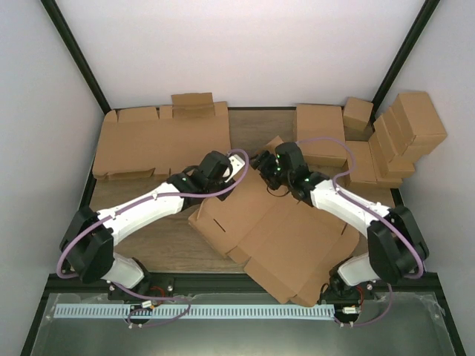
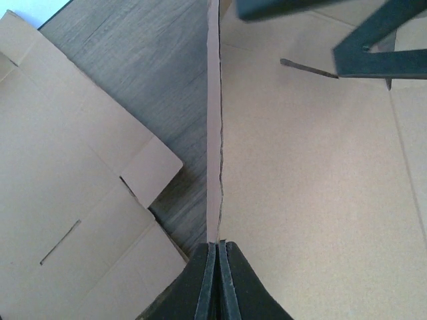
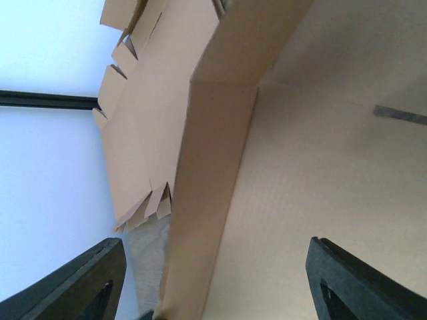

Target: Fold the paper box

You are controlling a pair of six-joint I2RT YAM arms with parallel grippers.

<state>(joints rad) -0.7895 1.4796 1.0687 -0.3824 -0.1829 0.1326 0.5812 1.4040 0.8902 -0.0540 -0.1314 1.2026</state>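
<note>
Light, stiff corrugated paper box likely hinges at creases, so hold flap edges: left gripper pinches one upright edge, right gripper gapes wide astride a flap.

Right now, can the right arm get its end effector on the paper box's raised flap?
Probably yes. The right end effector is open, and the raised flap of the paper box stands between its fingers, nothing blocking. The left end effector pinches a box edge nearby, apparently not in the way.
</note>
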